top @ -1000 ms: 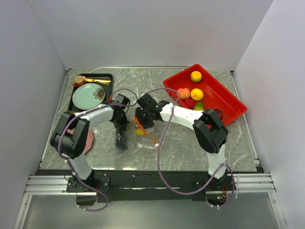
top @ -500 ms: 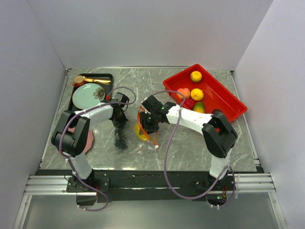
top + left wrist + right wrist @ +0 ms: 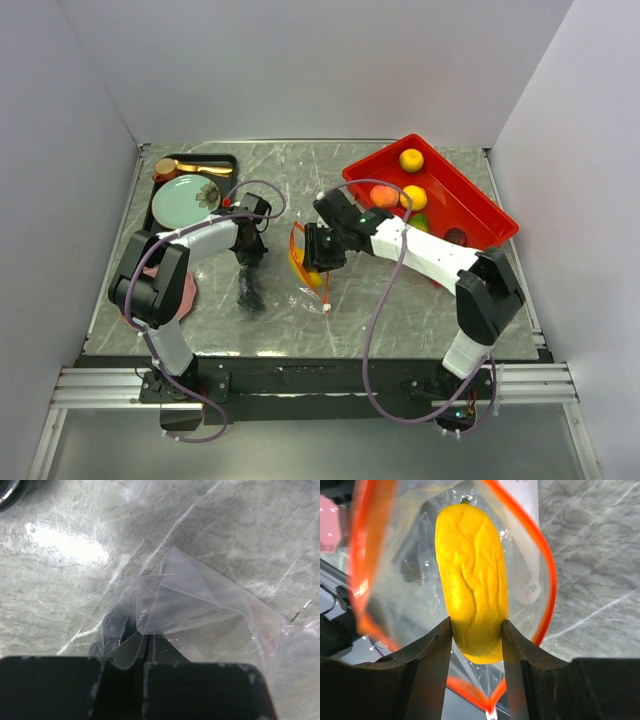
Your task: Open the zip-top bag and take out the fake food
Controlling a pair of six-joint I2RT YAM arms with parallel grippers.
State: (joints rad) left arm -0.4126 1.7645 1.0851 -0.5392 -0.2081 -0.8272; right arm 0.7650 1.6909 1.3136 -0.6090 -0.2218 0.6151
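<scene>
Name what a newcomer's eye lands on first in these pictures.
First comes the yellow fake food piece, clamped in the right end effector and ringed by the orange-red zip rim of the zip-top bag, mid-table. Next are the bright red tray at the table's right rear and the left end effector pinching the bag's clear plastic.

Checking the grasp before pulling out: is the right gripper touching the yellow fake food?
Touching. The right wrist view shows the right gripper clamping both sides of the yellow fake food, with no gap at either finger.
</scene>
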